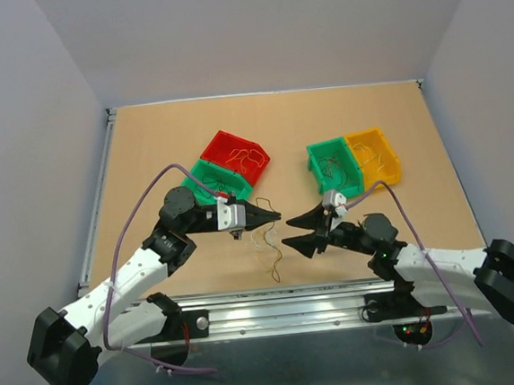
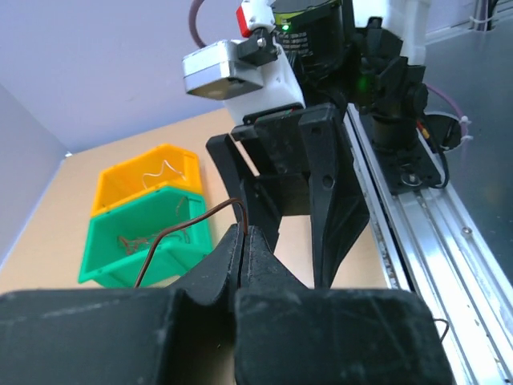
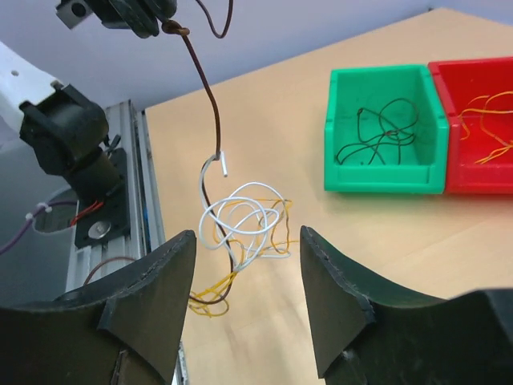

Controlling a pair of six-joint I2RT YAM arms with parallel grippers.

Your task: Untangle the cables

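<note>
Here are the cables [image 3: 240, 224], one small, loose tangle over the tabletop [image 3: 361, 241], close to its near edge. A dark brown wire [image 3: 210, 104] climbs almost straight up out of the bunch. Its top is pinched in the closed jaws of the left gripper [image 2: 243, 238], with a short curl arching out past the pinch. In the middle a whitish wire [image 3: 256, 187] winds through several round loops, one stubby end poking up beside the brown one. Thin yellow strands [image 3: 210, 303] thread through and trail out low on the near side.
</note>
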